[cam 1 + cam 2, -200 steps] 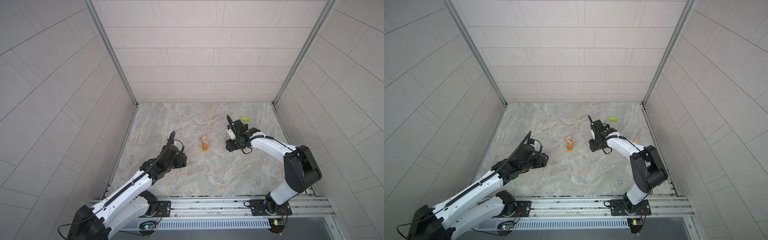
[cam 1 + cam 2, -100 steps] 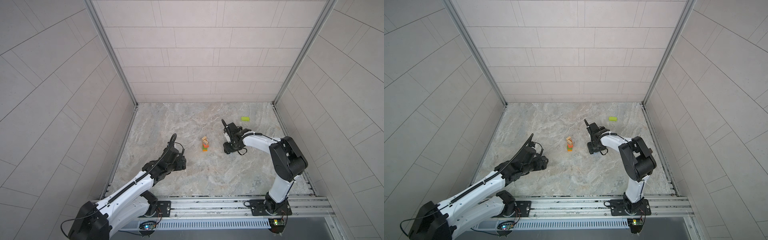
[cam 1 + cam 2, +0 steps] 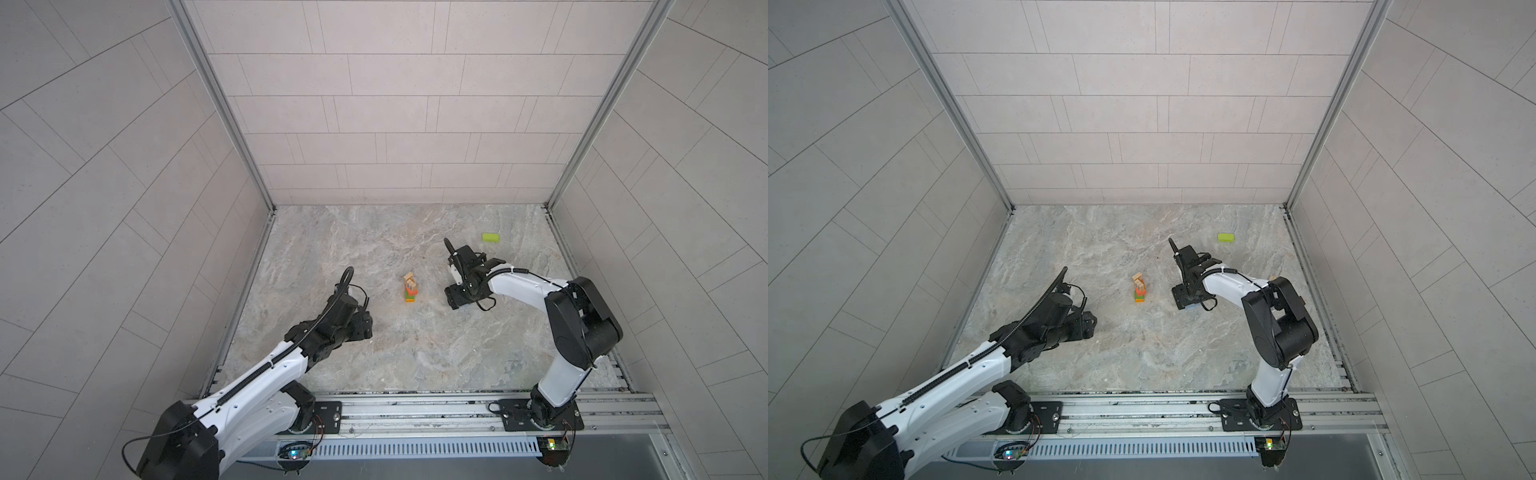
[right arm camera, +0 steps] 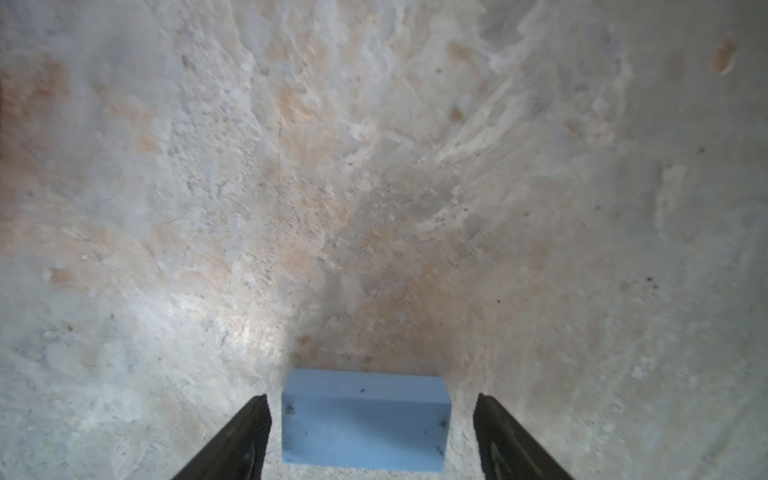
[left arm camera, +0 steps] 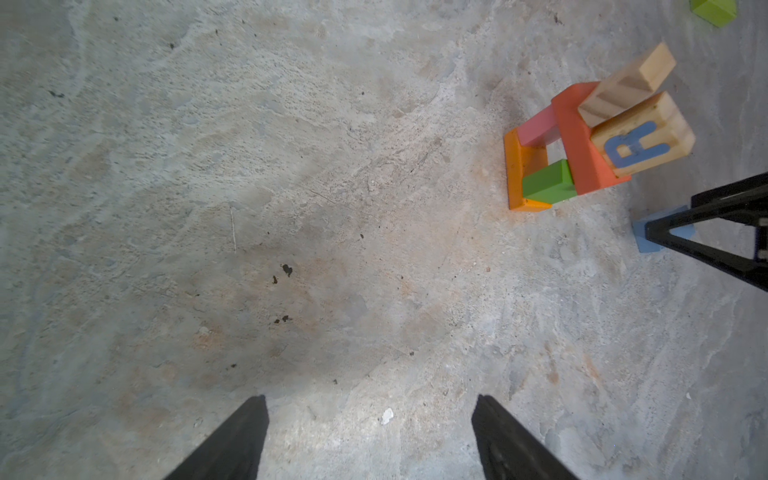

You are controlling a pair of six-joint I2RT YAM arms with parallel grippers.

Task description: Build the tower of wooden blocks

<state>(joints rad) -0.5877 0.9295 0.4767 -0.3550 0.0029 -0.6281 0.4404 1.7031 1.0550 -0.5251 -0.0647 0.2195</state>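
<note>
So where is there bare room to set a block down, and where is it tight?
Bare: the surface between the tower and the back wall, and the wide near stretch between the left claw and the right arm's base. Tight: between the tower and the right claw, which straddles the blue block.

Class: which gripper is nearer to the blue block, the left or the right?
Right. The right gripper straddles the blue block, jaws open with a gap on each side. The left gripper hangs open and empty beyond the tower, well away from the block.
</note>
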